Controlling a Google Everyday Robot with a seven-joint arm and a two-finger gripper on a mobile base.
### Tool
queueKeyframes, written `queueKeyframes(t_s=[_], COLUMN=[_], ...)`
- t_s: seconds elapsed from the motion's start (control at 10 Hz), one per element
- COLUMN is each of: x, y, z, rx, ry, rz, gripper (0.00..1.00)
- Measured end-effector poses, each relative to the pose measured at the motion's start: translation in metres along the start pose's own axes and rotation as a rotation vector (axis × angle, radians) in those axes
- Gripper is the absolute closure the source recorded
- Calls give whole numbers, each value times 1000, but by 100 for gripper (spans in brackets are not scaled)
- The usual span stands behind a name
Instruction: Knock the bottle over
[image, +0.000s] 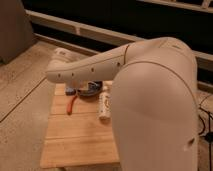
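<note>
The bottle (104, 103) is a slim whitish plastic bottle with dark print, on the wooden table (75, 142) near its middle. Its long axis points toward me, and I cannot tell whether it stands or lies. My arm (95, 67) crosses the view above the table's far part. My gripper (90, 90) is mostly hidden by the arm. It sits just left of the bottle's top and close to it; whether they touch is hidden.
A thin orange-handled tool (72, 104) lies on the table left of the bottle. A small bluish object (69, 91) sits at the far left under the arm. My arm's large white shoulder (157, 110) blocks the table's right side. Speckled floor surrounds the table.
</note>
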Motion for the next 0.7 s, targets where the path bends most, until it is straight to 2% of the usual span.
queueKeyframes(t_s=[0.1,0.3,0.4,0.7], x=[0,0,0,0], y=[0,0,0,0], z=[0,0,0,0], rx=[0,0,0,0], ry=[0,0,0,0], rz=[0,0,0,1], gripper=[46,25,20,20])
